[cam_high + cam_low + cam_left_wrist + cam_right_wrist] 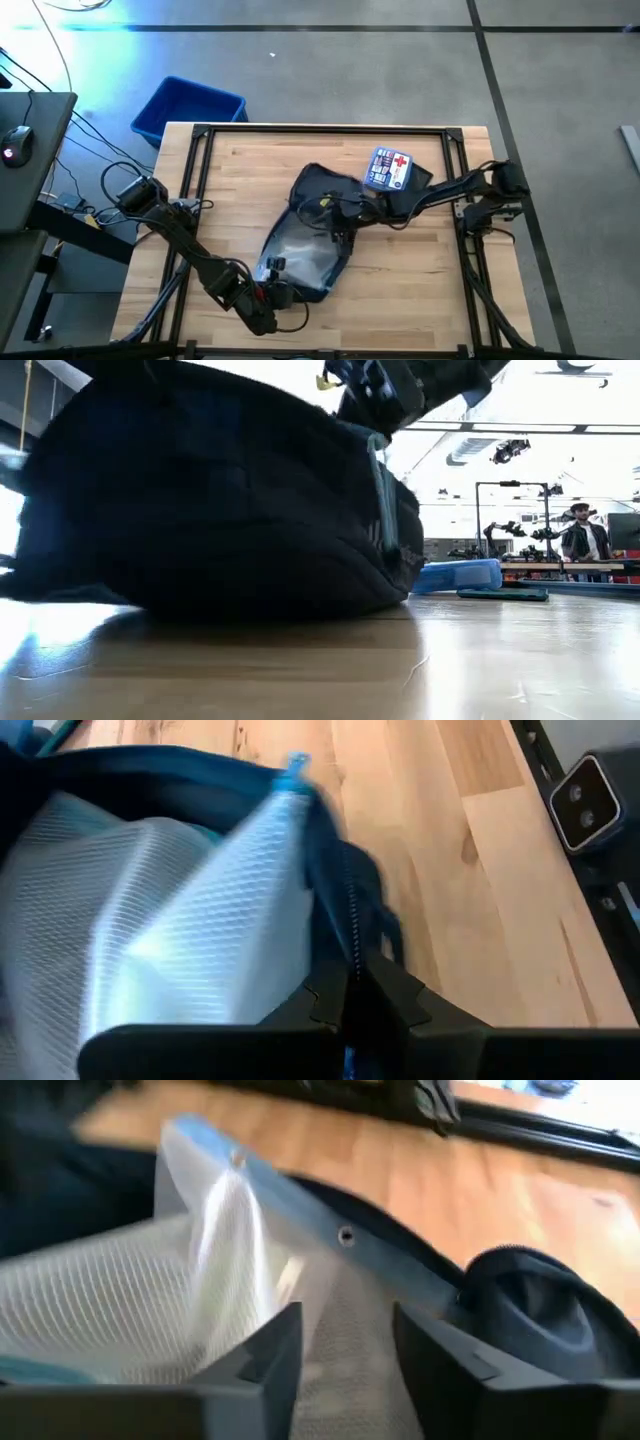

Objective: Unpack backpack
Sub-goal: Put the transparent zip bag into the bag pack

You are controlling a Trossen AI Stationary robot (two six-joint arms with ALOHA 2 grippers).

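Observation:
The dark navy backpack [310,235] lies on its side in the middle of the table, its opening showing a pale mesh lining [295,255]. In the low view the backpack [220,500] fills the left half. My left gripper [275,295] is at the backpack's near end, shut on its edge. My right gripper [340,215] hangs over the backpack from the right. It is open, its fingers [265,1355] above the mesh lining [120,1310] and a blue-trimmed flap [300,1205]. I cannot tell whether they touch the mesh. My left gripper [350,1020] pinches the backpack's zip edge [350,945] at the near end of the opening between its two shut fingers. The fingers slant down from the table's near left side. The zip runs straight into the fingers. The backpack's body rests on the table.
A small blue first-aid kit with a red cross [390,168] lies on the table at the far right, beside the backpack. A blue plastic bin [190,108] stands on the floor beyond the table's far left corner. A person [585,540] stands far off in the room.

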